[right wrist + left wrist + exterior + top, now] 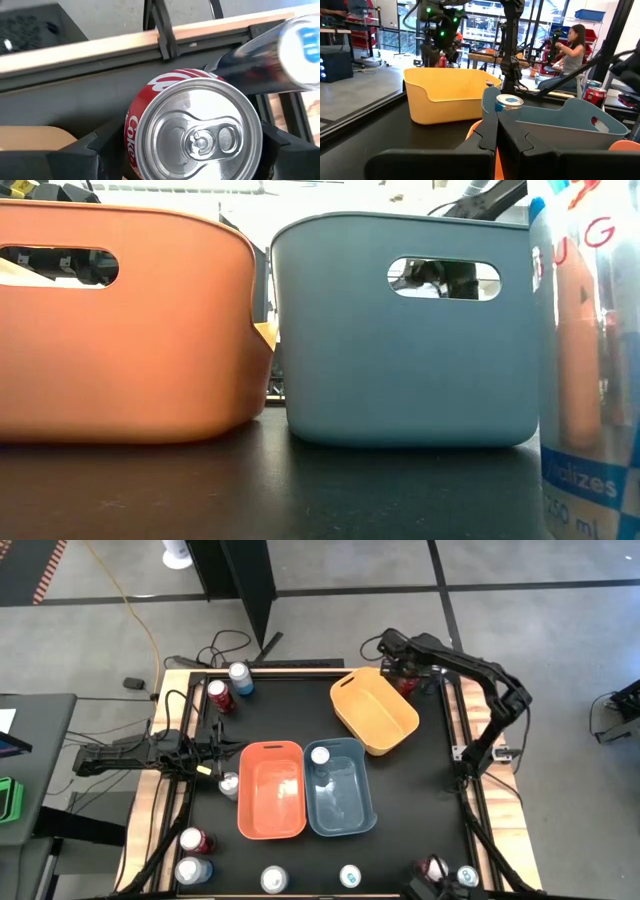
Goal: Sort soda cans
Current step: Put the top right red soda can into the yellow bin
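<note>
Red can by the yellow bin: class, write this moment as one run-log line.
right claw: around red can, beside yellow bin | left claw: shut, waiting by orange bin | blue bin: one can inside

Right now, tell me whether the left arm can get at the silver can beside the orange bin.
Probably yes: the left gripper sits just above that silver can with nothing between, though its jaws are shut.

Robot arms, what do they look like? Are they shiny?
Not shiny: both are dull black. Each arm is a chain of thin, chunky links. The left tool has two flat, blocky black fingers. The right tool has the same dark fingers. Black cables trail beside the left arm, and the right arm bends like an elbow.
</note>
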Controlling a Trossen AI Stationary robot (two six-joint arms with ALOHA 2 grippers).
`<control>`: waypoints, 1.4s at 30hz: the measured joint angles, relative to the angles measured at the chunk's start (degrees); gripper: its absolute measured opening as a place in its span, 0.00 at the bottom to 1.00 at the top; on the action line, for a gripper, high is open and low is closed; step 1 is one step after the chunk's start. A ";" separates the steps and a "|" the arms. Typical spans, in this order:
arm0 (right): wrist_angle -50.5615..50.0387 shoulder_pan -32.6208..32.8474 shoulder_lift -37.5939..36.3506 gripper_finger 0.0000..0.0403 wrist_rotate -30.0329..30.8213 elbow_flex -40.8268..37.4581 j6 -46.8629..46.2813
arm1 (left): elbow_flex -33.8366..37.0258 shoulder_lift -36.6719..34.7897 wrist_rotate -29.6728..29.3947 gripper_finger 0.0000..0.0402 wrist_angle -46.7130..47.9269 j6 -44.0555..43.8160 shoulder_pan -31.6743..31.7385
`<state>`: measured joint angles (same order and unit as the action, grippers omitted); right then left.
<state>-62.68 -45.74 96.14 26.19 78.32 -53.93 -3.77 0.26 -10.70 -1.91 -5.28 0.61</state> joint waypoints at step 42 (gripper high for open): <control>14.74 20.31 -16.46 0.75 -9.03 2.83 13.35 | 0.00 -0.01 -0.02 0.00 -0.15 -1.02 -0.01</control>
<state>-47.94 -25.43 79.68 17.17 81.15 -40.58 -3.77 0.25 -10.72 -2.07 -6.31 0.60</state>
